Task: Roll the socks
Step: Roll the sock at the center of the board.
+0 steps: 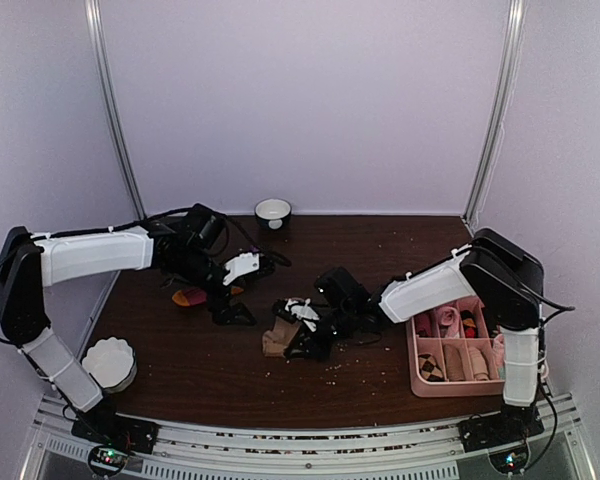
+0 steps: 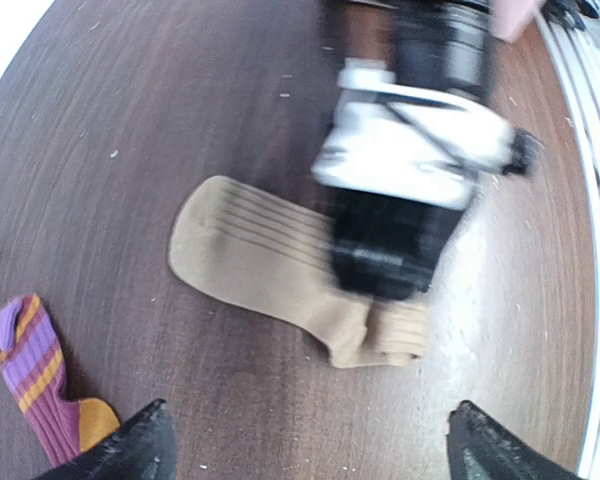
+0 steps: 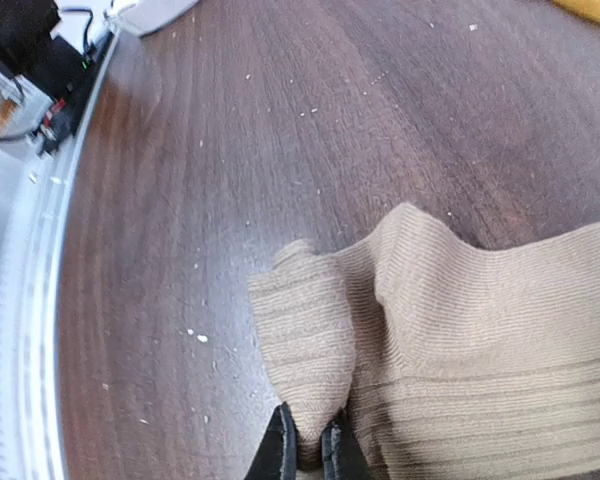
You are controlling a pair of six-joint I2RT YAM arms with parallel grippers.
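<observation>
The tan sock (image 1: 275, 340) lies flat on the dark table, ribbed cuff toward the right arm; it also shows in the left wrist view (image 2: 245, 250). My right gripper (image 3: 308, 446) is shut on a folded edge of the tan sock (image 3: 480, 330) at its cuff end. In the left wrist view the right gripper (image 2: 395, 215) sits blurred on top of that sock. My left gripper (image 2: 312, 445) is open, hovering a little away from the sock with nothing between its fingers. The purple sock (image 2: 30, 365), orange-striped cuff and orange heel, lies to the left (image 1: 188, 296).
A pink divided tray (image 1: 416, 372) with small rolled socks stands at the right. A white bowl (image 1: 273, 211) sits at the back, a white fluted cup (image 1: 110, 362) at the front left. Pale crumbs dot the table (image 1: 380, 255).
</observation>
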